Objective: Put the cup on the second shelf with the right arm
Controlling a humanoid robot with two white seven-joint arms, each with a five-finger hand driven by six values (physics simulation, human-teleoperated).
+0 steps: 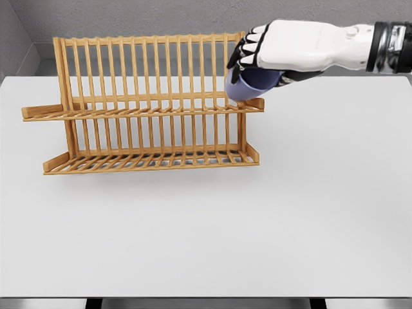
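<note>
The white table (193,232) carries a wooden rack (145,106); the right hand (283,51) (fingers curled tight) grips a blue cup (248,87) at the upper shelf's right end.

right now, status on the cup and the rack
Right hand shut on cup, fingers wrapped over it. Cup at right end of rack's upper shelf, not released. Nothing blocking. Left hand out of view.
</note>
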